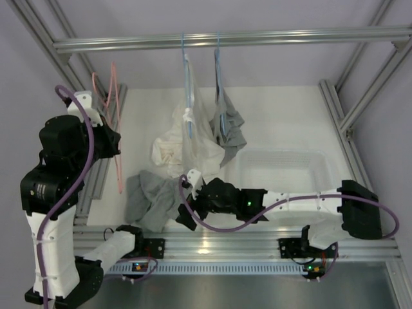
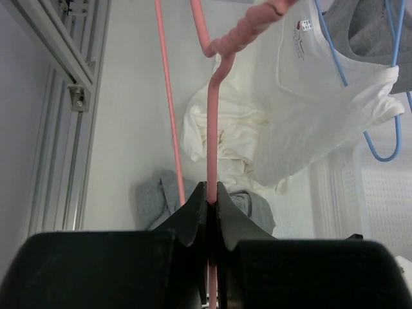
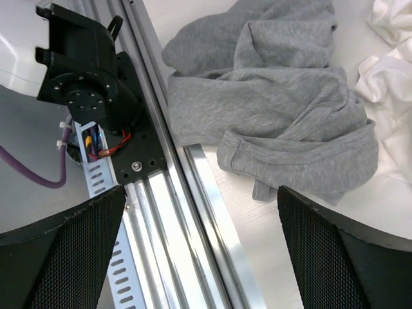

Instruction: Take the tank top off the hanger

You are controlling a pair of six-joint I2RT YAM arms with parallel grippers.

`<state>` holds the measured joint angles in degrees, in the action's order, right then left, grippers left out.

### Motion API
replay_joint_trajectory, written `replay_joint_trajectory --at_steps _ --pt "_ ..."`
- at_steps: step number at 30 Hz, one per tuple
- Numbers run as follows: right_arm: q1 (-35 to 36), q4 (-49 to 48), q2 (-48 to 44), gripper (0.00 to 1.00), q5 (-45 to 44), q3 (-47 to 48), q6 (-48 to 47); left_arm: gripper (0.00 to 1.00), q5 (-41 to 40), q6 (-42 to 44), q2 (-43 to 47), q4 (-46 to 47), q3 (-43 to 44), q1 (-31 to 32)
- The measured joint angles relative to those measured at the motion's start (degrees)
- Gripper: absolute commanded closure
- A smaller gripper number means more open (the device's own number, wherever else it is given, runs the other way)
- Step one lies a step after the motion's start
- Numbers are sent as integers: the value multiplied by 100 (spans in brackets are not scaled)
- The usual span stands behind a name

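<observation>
Top view: we see the left tool (image 1: 113, 139) clamped on a bare pink hanger (image 1: 119, 164). The right tool (image 1: 188, 206) hangs over the grey tank top (image 1: 145, 199), which lies crumpled on the worktop (image 1: 277, 122) beside the near rail.
Left wrist view: the jaws are pressed together on the hanger's wire, and its top is cut off.
Right wrist view: both fingers (image 3: 64, 251) are spread wide, gripping nothing. The tank top lies just beyond them, and they do not touch it.
</observation>
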<state>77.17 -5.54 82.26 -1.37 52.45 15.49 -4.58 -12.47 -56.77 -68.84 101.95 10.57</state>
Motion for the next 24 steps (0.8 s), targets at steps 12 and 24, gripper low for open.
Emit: replay_joint_trajectory --at_steps 12,24 --pt "79 81 -964 1 17 -247 -31 100 -57 560 -1591 413 667 -131" --pt "385 236 -1827 1 57 -415 -57 100 1720 595 -2643 717 1290 -2111"
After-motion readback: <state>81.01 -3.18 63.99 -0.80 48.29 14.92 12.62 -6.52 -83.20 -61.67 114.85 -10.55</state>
